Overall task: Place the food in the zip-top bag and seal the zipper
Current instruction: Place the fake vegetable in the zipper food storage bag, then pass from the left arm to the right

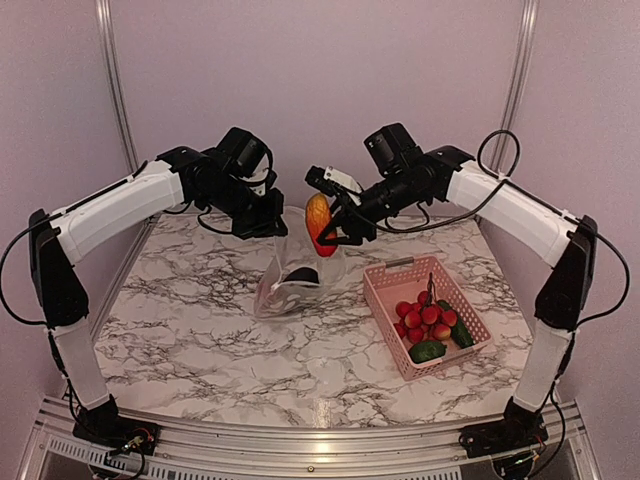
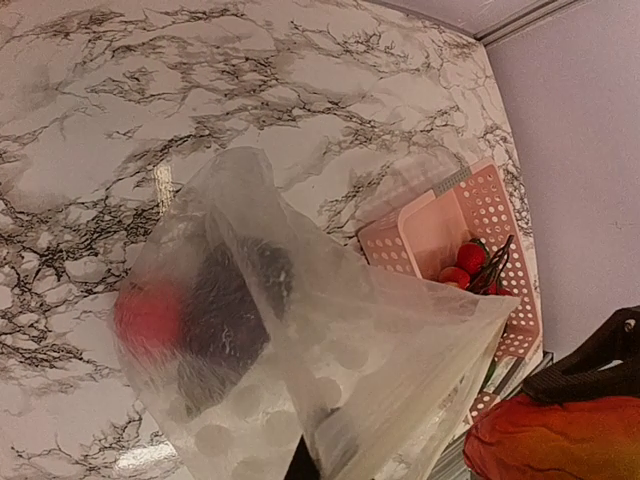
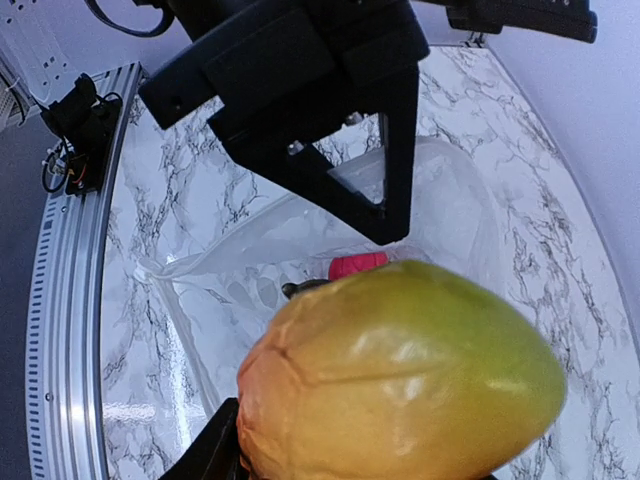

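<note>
Left end effector [image 1: 270, 226] pinches clear dotted plastic bag [image 1: 285, 290]; right end effector [image 1: 328, 236], clamping yellow-red oval toy fruit [image 1: 317, 213], should centre over its mouth.

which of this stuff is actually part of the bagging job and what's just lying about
Part of the job:
bag
orange-yellow fruit held over it
dark vegetable and red fruit inside it
red berries and green vegetables, not yet bagged

Just lying about:
pink basket they sit in
marble table
</note>
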### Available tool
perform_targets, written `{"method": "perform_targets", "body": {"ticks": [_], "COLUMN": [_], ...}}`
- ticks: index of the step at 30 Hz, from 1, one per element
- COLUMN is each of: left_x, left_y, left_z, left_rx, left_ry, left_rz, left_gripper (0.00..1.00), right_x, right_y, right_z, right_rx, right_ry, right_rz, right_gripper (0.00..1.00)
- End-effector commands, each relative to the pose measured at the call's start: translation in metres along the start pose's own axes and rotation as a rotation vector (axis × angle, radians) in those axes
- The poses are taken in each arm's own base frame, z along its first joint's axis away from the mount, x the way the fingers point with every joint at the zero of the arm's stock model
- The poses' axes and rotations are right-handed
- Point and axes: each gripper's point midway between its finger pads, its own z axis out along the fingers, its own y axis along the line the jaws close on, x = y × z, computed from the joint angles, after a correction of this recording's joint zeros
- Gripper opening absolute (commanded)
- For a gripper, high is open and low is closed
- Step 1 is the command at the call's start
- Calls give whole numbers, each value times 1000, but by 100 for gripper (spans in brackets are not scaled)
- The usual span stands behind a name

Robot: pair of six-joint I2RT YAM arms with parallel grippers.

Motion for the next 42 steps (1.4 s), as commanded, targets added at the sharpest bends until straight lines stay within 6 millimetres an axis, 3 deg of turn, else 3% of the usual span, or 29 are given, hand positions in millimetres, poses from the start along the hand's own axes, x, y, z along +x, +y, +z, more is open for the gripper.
{"method": "perform_targets", "body": {"ticks": [1,10,16,21,23,26,29,37,40,42], "left_x": [-7,-7,-8,-9,-8,-7,-5,0,1,3], "left_y": [-17,-19,-20,-20,-20,-20,-20,-29,-30,-31], "left_z": [-20,-18,-16,-16,-16,-17,-17,-20,-21,-21], "left_rx": [65,79,83,88,91,93,100,148,158,165], "left_ry": [-33,-24,-23,-21,-18,-14,-5,20,27,35], "left_rz": [8,11,16,22,24,31,44,67,75,79], "left_gripper": [0,0,0,0,0,0,0,0,0,0], "right_x": [-16,9,23,21,23,28,37,81,89,92], "right_y": [-7,-11,-7,-4,3,30,40,62,54,47], "right_z": [11,37,42,30,20,4,-2,25,37,43], "right_rx": [5,-1,-9,4,-4,-98,-118,-129,-82,-51], "right_ry": [-32,36,81,100,112,122,140,298,314,330], "right_rz": [2,42,48,6,-44,-172,-229,-466,-481,-464], "right_gripper": [35,39,59,73,73,62,55,65,65,59]}}
